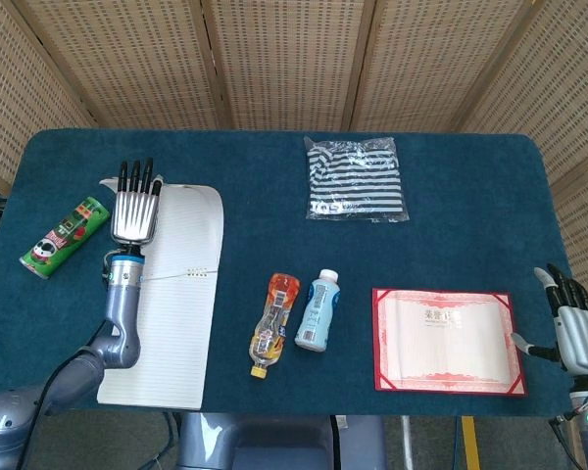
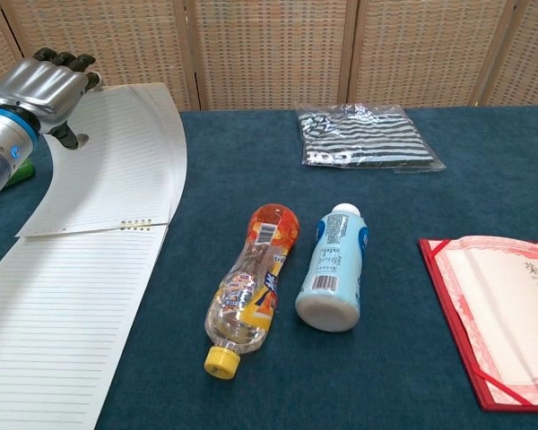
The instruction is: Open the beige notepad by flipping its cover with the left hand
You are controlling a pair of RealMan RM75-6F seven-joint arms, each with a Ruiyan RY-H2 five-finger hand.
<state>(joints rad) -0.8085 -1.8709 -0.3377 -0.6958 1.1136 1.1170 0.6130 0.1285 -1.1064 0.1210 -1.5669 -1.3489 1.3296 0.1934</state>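
The notepad [image 1: 167,333] lies open at the table's left front, with lined pages [image 2: 63,313] showing. Its flipped-over leaf [image 1: 191,230] leans back beyond the binding, lined side up, bowed slightly in the chest view [image 2: 125,161]. My left hand [image 1: 135,211] is over the left part of that leaf with fingers stretched out toward the far edge, gripping nothing I can see. In the chest view the left hand [image 2: 36,85] sits over the leaf's top left corner. My right hand [image 1: 575,325] hovers off the table's front right corner, fingers apart and empty.
A green snack tube [image 1: 65,236] lies left of the notepad. A yellow-capped bottle [image 1: 273,324] and a white-blue bottle [image 1: 317,310] lie mid-table. A red certificate folder [image 1: 449,340] lies open at front right. A bagged striped garment [image 1: 356,179] sits at the back.
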